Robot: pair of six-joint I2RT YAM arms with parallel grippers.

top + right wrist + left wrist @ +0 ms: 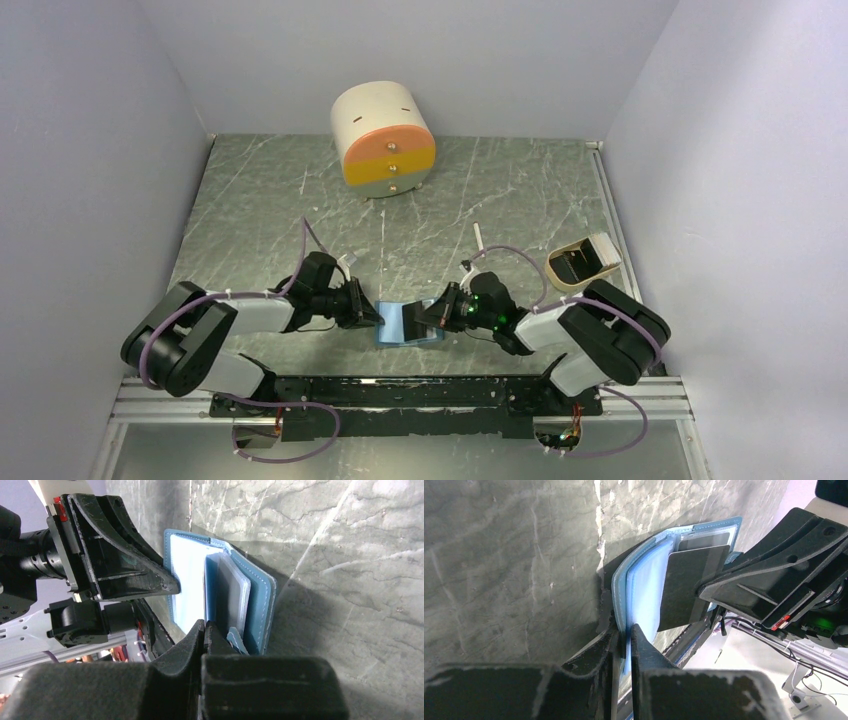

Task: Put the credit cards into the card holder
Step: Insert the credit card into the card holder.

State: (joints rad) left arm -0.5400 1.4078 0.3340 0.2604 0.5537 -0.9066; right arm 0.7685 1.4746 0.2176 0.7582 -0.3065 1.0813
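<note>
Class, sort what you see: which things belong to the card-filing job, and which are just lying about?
In the job: card holder, pinched by the left gripper; credit card, clamped in the right gripper.
Lying about: cream drawer unit with orange front; beige oval tray.

1. The left arm (pixel 250 315) and right arm (pixel 560 330) are made of white links and black joints.
2. Purple cables (pixel 306 232) are looped along both.
3. Green lights (pixel 495 318) are seen at the right wrist.
4. Black fingers (pixel 784 550) are angular, with a red tag (pixel 778 623) at their base.
</note>
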